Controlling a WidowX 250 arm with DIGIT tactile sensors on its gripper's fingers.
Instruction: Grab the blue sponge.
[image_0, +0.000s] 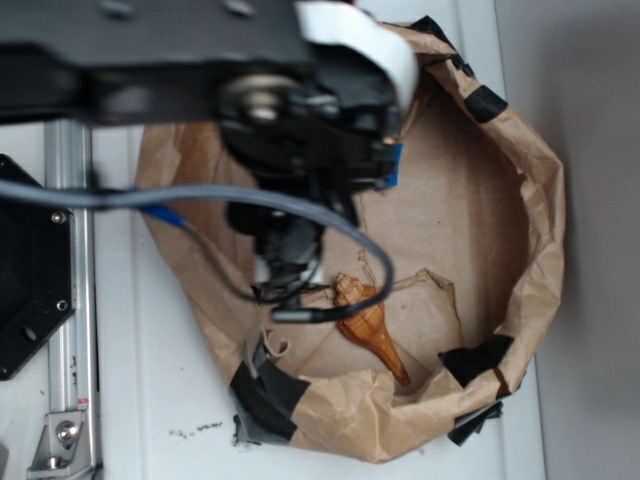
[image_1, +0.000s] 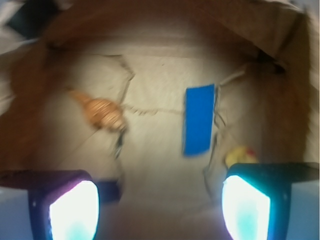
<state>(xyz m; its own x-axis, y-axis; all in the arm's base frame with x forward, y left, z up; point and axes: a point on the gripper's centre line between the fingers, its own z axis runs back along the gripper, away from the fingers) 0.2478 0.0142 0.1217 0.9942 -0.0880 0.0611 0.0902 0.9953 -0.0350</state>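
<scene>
**End effector spread above the paper nest, sponge untouched**

From my wrist view the end effector (image_1: 160, 200) hangs with its jaws wide apart, gripping nothing. The blue sponge (image_1: 199, 120), a flat rectangle, lies on the creased brown paper floor ahead. A ribbed orange shell (image_1: 104, 114) sits to its left, a yellow duck (image_1: 241, 156) beside its near corner. The crumpled paper wall (image_0: 535, 240), patched with black tape, rings them all.
</scene>
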